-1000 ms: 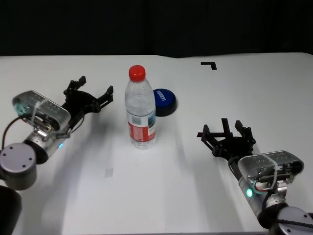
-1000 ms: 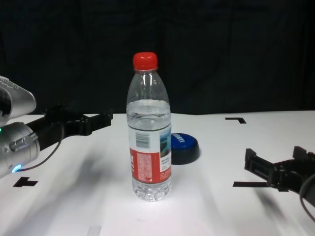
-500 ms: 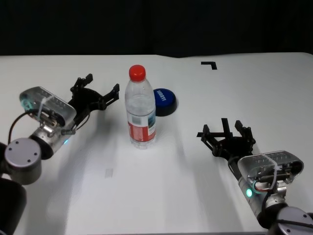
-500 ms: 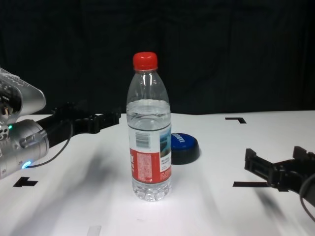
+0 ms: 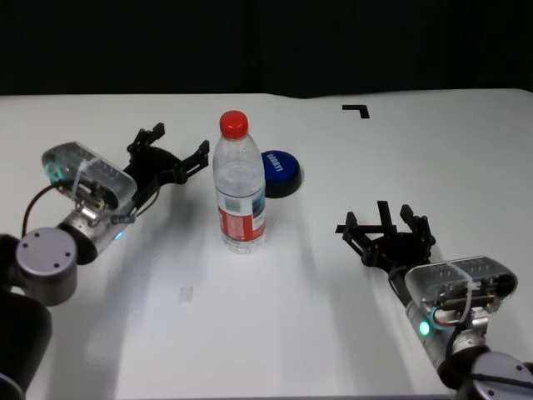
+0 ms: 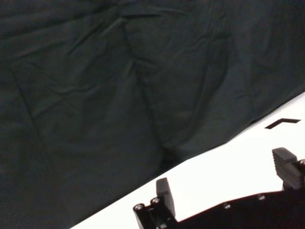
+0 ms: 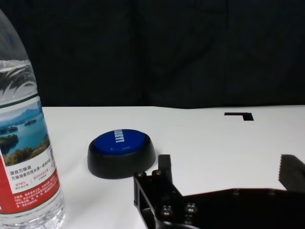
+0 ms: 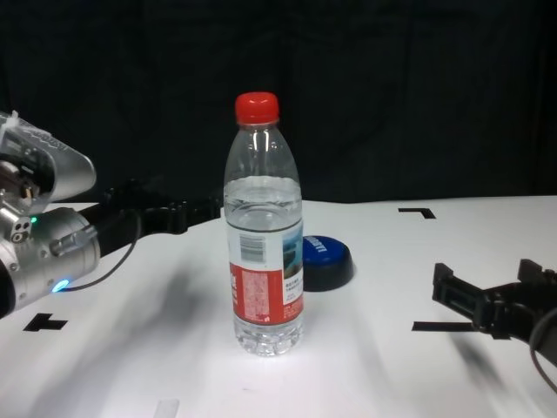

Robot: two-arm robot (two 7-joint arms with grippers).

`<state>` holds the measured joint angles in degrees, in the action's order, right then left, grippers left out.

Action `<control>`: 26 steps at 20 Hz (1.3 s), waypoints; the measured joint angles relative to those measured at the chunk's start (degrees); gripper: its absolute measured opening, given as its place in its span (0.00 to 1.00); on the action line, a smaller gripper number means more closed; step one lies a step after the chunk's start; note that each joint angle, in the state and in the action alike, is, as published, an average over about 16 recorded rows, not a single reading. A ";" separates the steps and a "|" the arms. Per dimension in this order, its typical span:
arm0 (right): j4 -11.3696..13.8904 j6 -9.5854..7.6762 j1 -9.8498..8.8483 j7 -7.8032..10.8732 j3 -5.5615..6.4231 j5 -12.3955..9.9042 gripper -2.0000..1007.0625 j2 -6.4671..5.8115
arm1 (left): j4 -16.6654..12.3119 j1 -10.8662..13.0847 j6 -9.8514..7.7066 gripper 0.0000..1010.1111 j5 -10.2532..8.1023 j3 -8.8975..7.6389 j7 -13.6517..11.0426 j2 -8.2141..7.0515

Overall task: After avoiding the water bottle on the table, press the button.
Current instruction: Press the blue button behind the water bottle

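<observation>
Where water bottle (image 5: 240,185) stands — button (image 5: 280,172) half-hidden.

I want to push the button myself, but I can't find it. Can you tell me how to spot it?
Find the tall clear plastic water bottle with the red cap standing in the middle of the flat white table. Just behind it, toward the robot's right, sits the low round blue button on a dark base. It is far shorter than the bottle and has small white lettering on top.
</observation>
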<state>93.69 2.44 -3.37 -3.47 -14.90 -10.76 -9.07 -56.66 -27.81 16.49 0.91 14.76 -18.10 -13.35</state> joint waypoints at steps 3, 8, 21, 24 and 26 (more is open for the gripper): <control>0.00 0.00 0.00 0.00 0.00 0.00 1.00 0.00 | 0.81 -0.64 0.22 0.99 -0.02 0.32 -0.20 0.20; 0.00 0.00 0.00 0.00 0.00 0.00 1.00 0.00 | 2.05 -1.59 0.59 0.99 -0.09 0.82 -0.57 0.55; 0.00 0.00 0.00 0.00 0.00 0.00 1.00 0.00 | 4.98 -3.62 1.59 0.99 -0.22 1.90 -1.20 1.41; 0.00 0.00 0.00 0.00 0.00 0.00 1.00 0.00 | 5.65 -4.05 1.85 0.99 -0.24 2.10 -1.33 1.64; 0.00 0.00 0.00 0.00 0.00 0.00 1.00 0.00 | 6.05 -4.31 2.00 0.99 -0.26 2.22 -1.41 1.78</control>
<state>93.69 2.44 -3.37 -3.47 -14.90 -10.76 -9.07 -50.61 -32.12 18.49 0.65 16.98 -19.51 -11.56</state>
